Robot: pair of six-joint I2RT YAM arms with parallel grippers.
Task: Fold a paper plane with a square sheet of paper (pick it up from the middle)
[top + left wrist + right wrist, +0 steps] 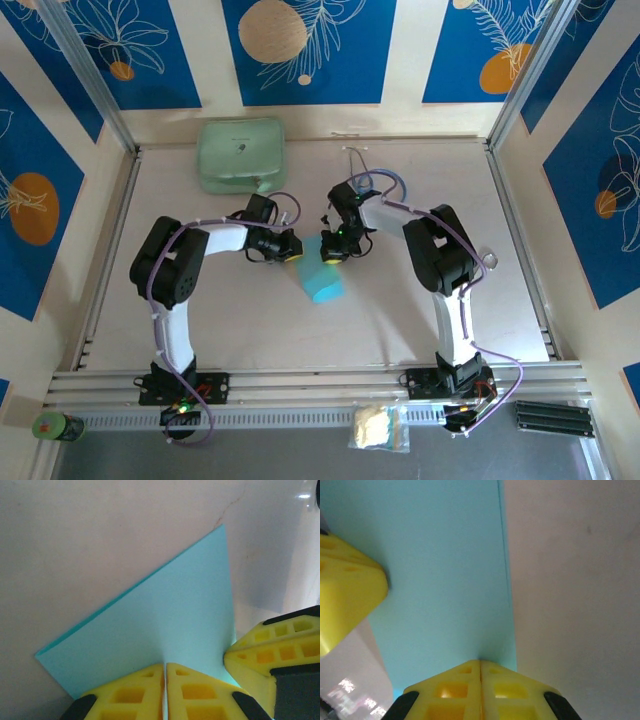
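Fingers of the left gripper (164,669) are slightly open at one edge of a thin light-blue square sheet of paper (170,615). Just beside them, the right gripper (480,664) pinches the opposite edge, closed. From above, the sheet reaches from both grippers towards the arm bases, over the pale desk (200,320), with neither arm nearer. Beyond, a mint-green rounded case (240,155) sits at the desk's far edge.
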